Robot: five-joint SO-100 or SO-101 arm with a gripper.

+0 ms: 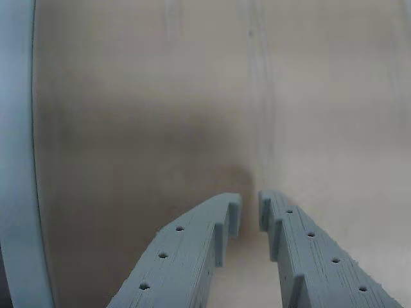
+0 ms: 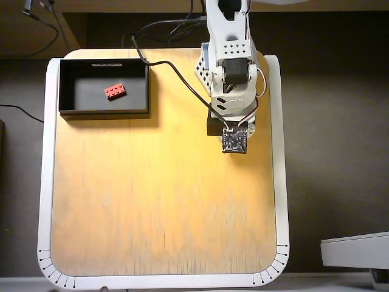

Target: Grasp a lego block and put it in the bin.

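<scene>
In the overhead view a small red lego block (image 2: 115, 90) lies on the dark floor of the black bin (image 2: 103, 111), which stands at the table's back left corner. My arm (image 2: 228, 67) reaches over the back right of the table, well to the right of the bin; its wrist hides the gripper from above. In the wrist view my gripper (image 1: 250, 208) shows two grey fingers (image 1: 192, 244) almost together with only a narrow gap. It holds nothing and hovers over bare wood. Neither the block nor the bin shows in the wrist view.
The wooden table (image 2: 152, 201) has a white raised border (image 2: 281, 152), which also shows at the left edge of the wrist view (image 1: 16, 160). A black cable (image 2: 176, 70) runs from the back to the arm. A white object (image 2: 355, 249) sits off the table, bottom right.
</scene>
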